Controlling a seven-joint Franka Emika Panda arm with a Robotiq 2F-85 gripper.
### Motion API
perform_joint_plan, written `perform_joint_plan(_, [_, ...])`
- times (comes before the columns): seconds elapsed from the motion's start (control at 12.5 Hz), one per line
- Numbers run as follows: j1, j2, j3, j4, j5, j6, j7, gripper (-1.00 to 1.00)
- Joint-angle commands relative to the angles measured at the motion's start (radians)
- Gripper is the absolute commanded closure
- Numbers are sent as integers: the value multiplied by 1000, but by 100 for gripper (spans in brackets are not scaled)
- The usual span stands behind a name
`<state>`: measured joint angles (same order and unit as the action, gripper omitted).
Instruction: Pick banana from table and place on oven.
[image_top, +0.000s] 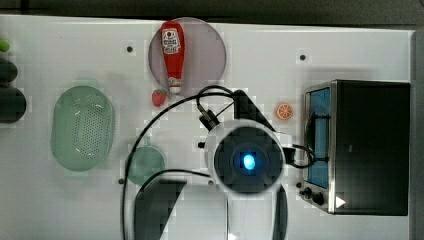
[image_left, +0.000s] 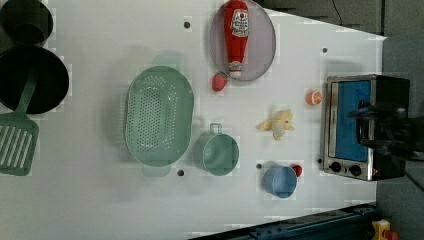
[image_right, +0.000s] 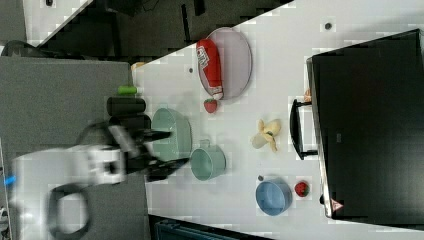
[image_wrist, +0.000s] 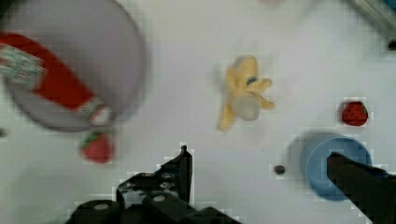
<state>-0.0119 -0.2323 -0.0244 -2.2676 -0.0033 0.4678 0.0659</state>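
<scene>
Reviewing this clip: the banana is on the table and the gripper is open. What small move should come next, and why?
Probably lower the gripper toward the banana and centre the open jaws over it. In the wrist view the banana lies free on the white table, ahead of the fingers and untouched. In the left view it sits short of the oven, so the pick has yet to happen.

- A robot lab: a white flat bench (image_left: 100, 200) with small dark round holes carries toy food, a red ketchup bottle (image_left: 236, 35) at twelve o'clock.
- A white robot arm (image_right: 75, 170) stands over it.
</scene>
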Motion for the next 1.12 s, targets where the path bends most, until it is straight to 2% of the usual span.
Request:
perform_joint_plan(0.08, [-13, 95, -27, -68, -6, 140, 19, -100])
perform_joint_plan(0.56, [-14, 352, -66, -120, -6, 426, 16, -100])
perform_joint_plan(1.12, [-15, 517, -66, -199, -6, 663, 16, -100])
